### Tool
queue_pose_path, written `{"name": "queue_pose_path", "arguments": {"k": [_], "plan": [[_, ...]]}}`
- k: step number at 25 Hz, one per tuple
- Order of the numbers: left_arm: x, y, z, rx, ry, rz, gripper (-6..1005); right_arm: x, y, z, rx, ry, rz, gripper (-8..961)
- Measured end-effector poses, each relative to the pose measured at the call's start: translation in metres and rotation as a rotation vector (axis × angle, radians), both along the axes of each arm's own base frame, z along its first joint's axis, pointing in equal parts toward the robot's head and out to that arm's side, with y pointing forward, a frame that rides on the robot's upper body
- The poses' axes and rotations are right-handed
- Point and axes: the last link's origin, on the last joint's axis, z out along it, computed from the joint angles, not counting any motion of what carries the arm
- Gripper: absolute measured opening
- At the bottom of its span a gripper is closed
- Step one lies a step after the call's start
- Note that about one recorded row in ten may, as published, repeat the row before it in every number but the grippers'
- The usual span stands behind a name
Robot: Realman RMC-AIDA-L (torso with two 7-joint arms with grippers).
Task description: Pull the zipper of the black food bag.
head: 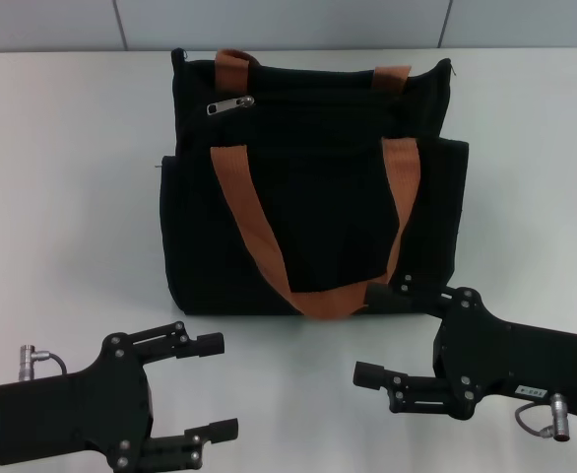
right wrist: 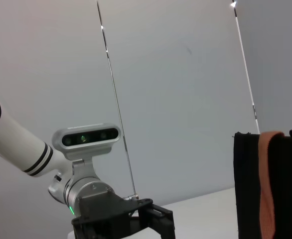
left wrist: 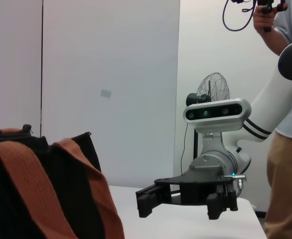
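**Black bag untouched, both pincers parked wide apart**

Black pincers nearest the head camera. Left pincer (head: pixel 212 386) sits low on the robot's left, fingers spread, nothing between them. Right pincer (head: pixel 372 333) is on the robot's right, also released; its upper finger lies just at the bag's near bottom edge, close to the handle loop (contact or not, can't tell from here). Both rest low over the white bench (head: pixel 62 197).

Next out: the black food bag (head: pixel 308 197), upright mid-bench, front pocket facing the robot, one orange-brown strap handle (head: pixel 244 212) draped down the front. Left wrist view shows the bag's side and a strap close by, with the right pincer beyond it over the bench.

Farthest: the zipper (head: pixel 229 104), silver slider with its pull tab, on the track near the bag's upper edge, toward the robot's left end. Well apart from both pincers.

Step in hand, my read: pre-approach. Nothing grasped, zipper not yet pulled.

Next move likely needs:
- left pincer up and forward to the slider, since it's on that side
- narrow the opening and pinch the small tab, not the fabric
- pull along the track toward the robot's right
- right pincer probably has to steady the bag, or the soft fabric will drag along with the pull
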Motion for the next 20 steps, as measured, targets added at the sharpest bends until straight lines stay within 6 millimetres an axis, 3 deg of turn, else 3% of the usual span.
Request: {"name": "queue_pose_path", "arguments": {"k": [17, 20], "plan": [[-0.002, 0.001, -0.003, 0.026, 0.006, 0.022, 699, -0.001, 0.001, -0.001, 0.002, 0.016, -0.015, 830], [-0.005, 0.013, 0.009, 0.155, -0.056, 0.114, 691, -0.001, -0.001, -0.003, -0.003, 0.021, -0.024, 830]]}}
